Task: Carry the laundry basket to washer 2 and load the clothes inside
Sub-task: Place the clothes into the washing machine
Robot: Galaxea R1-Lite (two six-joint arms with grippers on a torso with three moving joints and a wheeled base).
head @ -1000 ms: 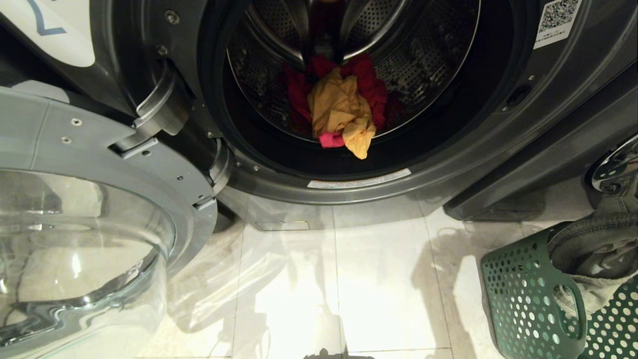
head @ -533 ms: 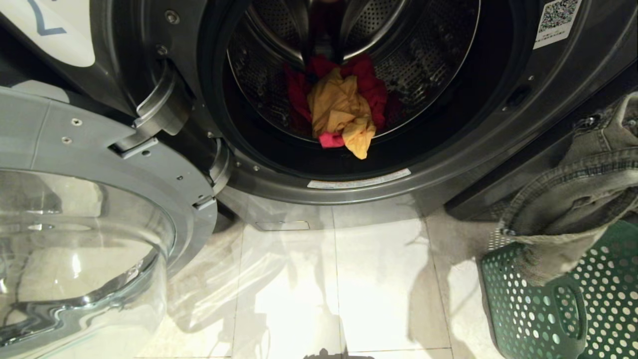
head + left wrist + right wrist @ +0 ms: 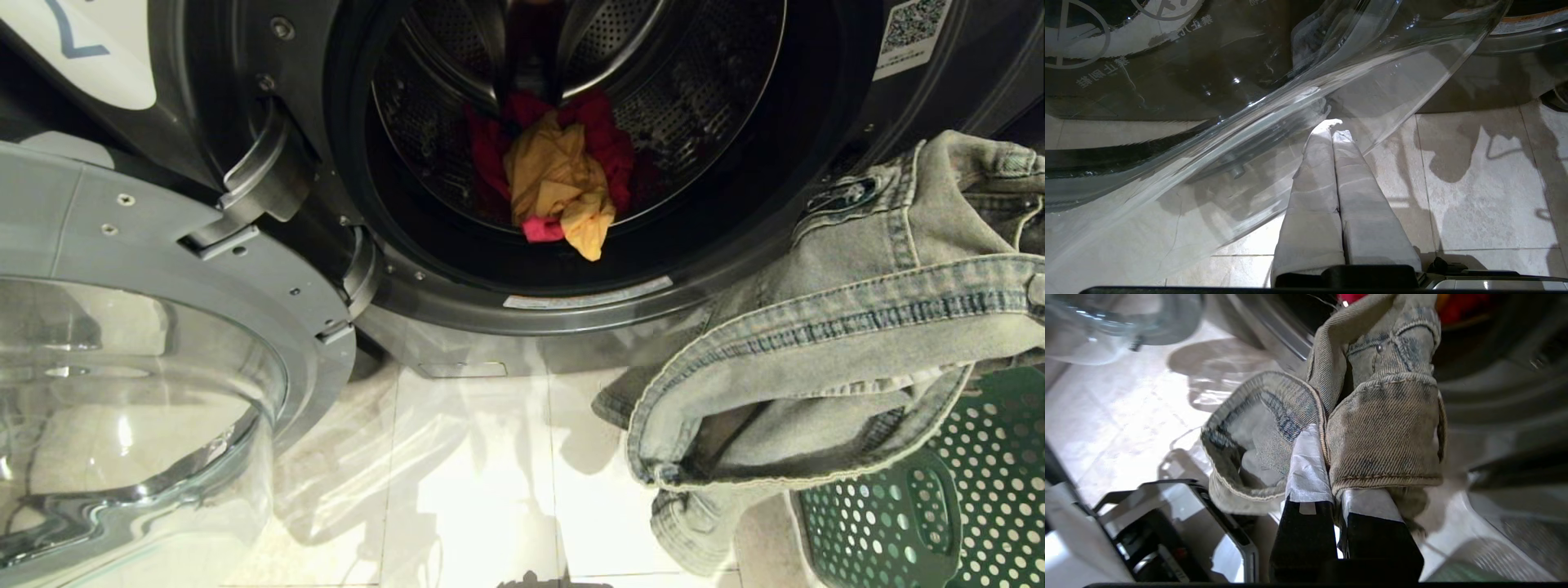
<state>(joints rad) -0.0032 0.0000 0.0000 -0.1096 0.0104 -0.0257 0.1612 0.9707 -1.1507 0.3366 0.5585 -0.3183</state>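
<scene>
Washer (image 3: 816, 204) fills most of my head view, front-loader, a paper sign with a "2" at its upper left. Its door (image 3: 163, 269) is swung fully open to my left, glass bowl facing up, so the mouth is clear for loading. Inside the drum (image 3: 694, 106) a yellow garment (image 3: 559, 184) lies on top of red clothes (image 3: 608, 139), near the front lip, so some of the load is already in.

Laundry basket (image 3: 980, 506), green with holes, sits on the floor tiles (image 3: 490, 474) at my lower right, just beside the washer, close enough to reach from where I am.

Denim jacket (image 3: 833, 327) hangs in the air between the basket and the washer opening, clear of the basket rim, one fold drooping low toward the floor. It is the piece in hand; I judge the step is carrying it toward the drum.

My right gripper (image 3: 1327, 457) is clamped narrow on a bunched fold of the jacket, fabric wrapped round both fingers; grip looks firm, but most of the jacket dangles, and that could snag the door seal.

My left gripper (image 3: 1332, 130) is parked low by the door glass, fingers pressed together, holding nothing, out of the way.
</scene>
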